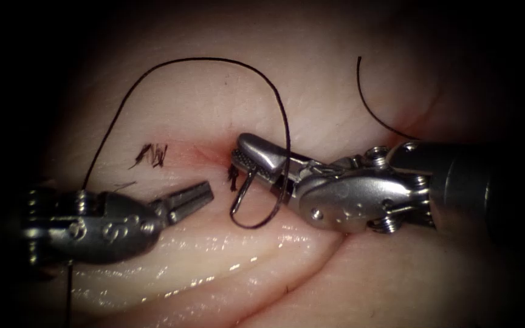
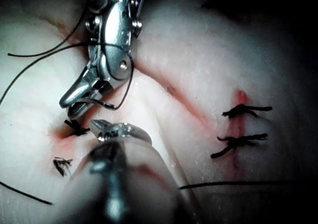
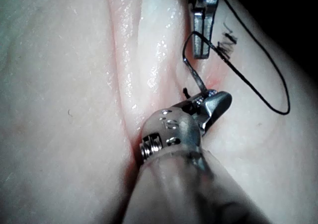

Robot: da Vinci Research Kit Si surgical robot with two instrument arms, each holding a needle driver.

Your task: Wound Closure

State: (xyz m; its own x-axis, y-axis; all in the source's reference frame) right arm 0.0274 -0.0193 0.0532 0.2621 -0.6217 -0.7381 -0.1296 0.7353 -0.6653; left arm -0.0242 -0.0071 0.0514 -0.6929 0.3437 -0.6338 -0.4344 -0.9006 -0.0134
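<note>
- The right claw (image 1: 251, 159) reaches in from the right side over the tissue (image 1: 335, 91), its jaws closed on the needle (image 1: 243, 193) close to one end of its curve.
- From that grip the needle hangs down toward the near side and ends at the low point, where the thread joins it; its body lies free above the surface, and whether its far end touches the tissue cannot be told.
- The thread (image 1: 214, 59) rises in a wide arc over the far side of the tissue, comes down across the right claw's jaws, and on the left runs down past the left tool's body.
- The left claw (image 1: 195, 197) sits to the left of the needle, jaws closed together with nothing between them, near the needle without touching it.
- Knotted dark stitch ends (image 1: 152, 155) lie on the cut left of the right claw, with red fluid (image 1: 205, 153) staining the cut line between them and the jaws.
- A separate loose strand (image 1: 372, 109) curves on the tissue beyond the right tool.
- In the left wrist view, two finished stitches (image 2: 243, 127) cross the cut farther along.
</note>
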